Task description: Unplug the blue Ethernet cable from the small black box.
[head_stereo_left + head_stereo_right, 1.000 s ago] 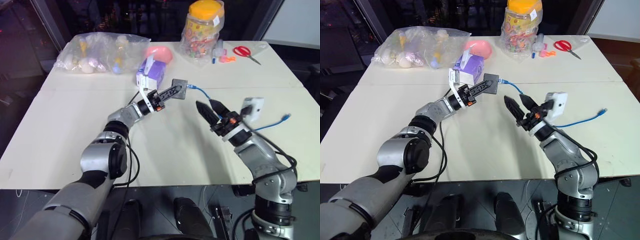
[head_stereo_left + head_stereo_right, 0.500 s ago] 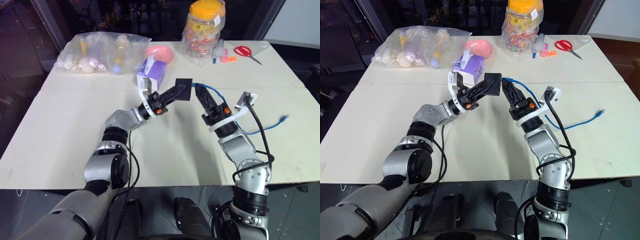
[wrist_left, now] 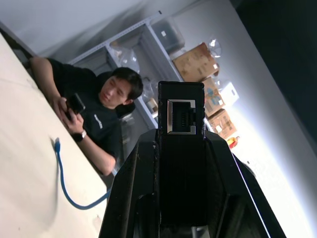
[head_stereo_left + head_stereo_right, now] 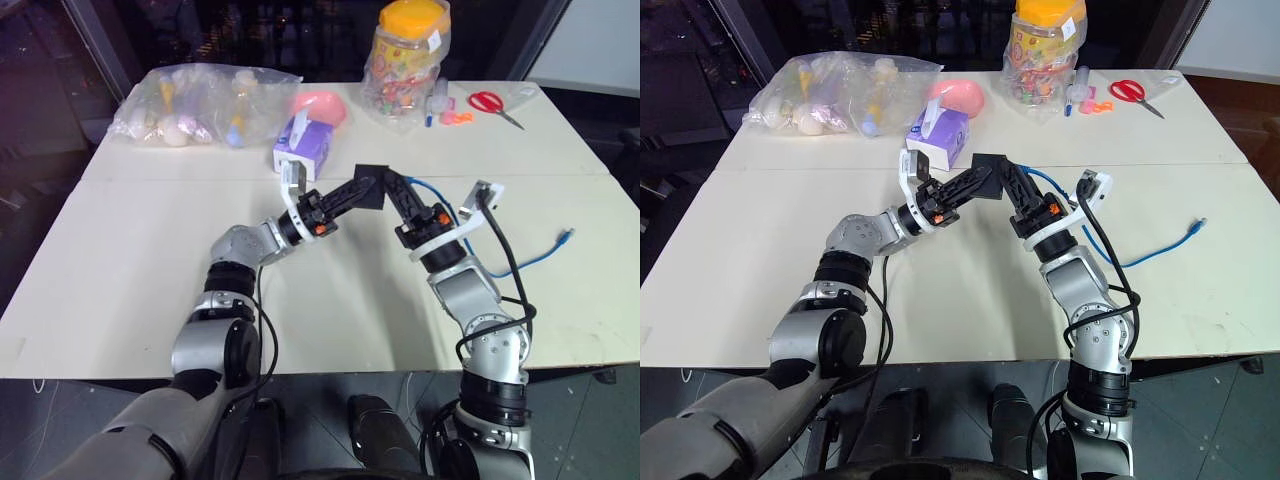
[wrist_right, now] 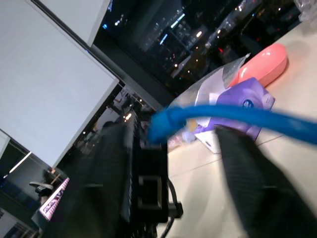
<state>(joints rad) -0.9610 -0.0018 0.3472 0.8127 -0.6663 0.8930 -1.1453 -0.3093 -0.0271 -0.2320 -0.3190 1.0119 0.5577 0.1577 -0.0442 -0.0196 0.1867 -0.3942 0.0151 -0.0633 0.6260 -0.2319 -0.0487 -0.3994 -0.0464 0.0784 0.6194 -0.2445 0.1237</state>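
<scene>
Gripping small matte black squarish box (image 4: 368,186) in closed left gripper (image 4: 350,192), above table (image 4: 120,260) middle. Closing right gripper (image 4: 397,187) fingers, not fully shut, around thin light-blue Ethernet cable (image 4: 440,195) beside box; cable trailing toward right edge.

The small black box (image 4: 369,187) is up off the table, a matte squarish block tilted in mid-air, with 1 empty metal-rimmed socket facing out on its end. The blue Ethernet cable (image 4: 520,257) is plugged into the box's side, arcs away as a thin light-blue cord, then trails across the tabletop to its free plug near the table's right edge.
</scene>
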